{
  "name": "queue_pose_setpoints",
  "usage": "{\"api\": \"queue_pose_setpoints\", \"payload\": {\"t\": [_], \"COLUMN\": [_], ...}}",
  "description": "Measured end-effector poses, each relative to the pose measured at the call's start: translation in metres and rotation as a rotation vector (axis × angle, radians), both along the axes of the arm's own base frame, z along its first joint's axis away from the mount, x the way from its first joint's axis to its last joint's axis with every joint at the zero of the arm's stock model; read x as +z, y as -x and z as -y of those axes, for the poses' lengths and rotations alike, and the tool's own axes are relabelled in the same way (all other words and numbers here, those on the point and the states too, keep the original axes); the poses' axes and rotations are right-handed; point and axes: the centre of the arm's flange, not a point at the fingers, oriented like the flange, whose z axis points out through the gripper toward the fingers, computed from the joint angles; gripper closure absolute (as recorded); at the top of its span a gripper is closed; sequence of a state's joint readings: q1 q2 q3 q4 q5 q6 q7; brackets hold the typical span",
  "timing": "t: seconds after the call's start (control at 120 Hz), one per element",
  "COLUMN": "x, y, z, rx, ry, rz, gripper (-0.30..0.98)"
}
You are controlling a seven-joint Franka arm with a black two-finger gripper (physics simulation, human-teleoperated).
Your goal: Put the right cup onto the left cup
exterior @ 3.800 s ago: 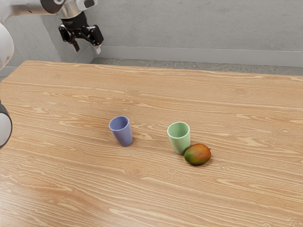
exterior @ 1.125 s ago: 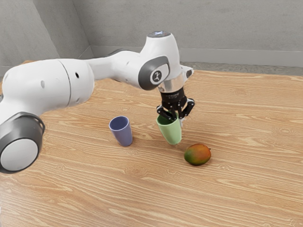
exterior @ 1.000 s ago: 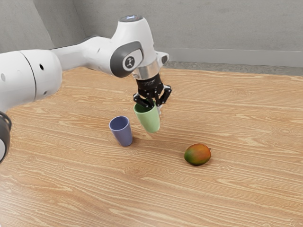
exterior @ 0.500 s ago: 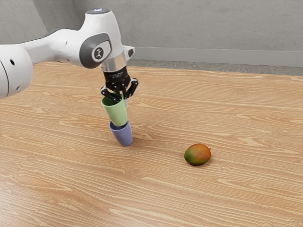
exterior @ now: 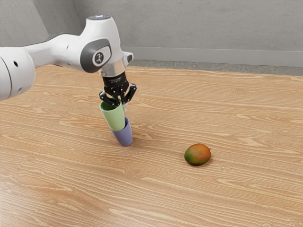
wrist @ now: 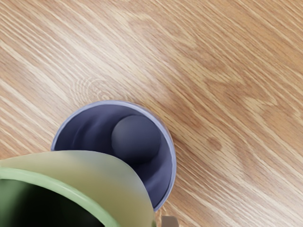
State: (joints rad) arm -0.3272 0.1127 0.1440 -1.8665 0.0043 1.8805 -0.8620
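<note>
A nearly closed claw [exterior: 120, 103] pinches the green cup [exterior: 114, 118] at its rim above the blue cup [exterior: 124, 137]; probably light, stiff and slick, it suits this upper-wall grip.

exterior: beside arm [exterior: 57, 49], high, looking down, farther | wrist: downward, close | shared: green cup [exterior: 114, 119], blue cup [exterior: 124, 137], wrist frame's lower left

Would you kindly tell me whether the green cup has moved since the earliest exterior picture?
Yes: the green cup has moved toward the exterior view's left, away from the unmoved mango and over to the blue cup.
</note>
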Motion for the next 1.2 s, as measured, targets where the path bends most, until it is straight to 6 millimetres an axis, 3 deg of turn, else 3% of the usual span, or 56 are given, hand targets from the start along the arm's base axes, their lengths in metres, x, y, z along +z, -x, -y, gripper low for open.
{"api": "queue_pose_setpoints", "payload": {"t": [0.342,0.592,1.2], "x": [0.001,-0.010,-0.022], "y": [-0.004,-0.007,-0.009], "z": [0.002,-0.008,-0.006], "rx": [0.001,0.019,0.022], "ry": [0.003,-0.003,-0.001], "rz": [0.022,0.018,0.018], "gripper": [0.78,0.78,0.78]}}
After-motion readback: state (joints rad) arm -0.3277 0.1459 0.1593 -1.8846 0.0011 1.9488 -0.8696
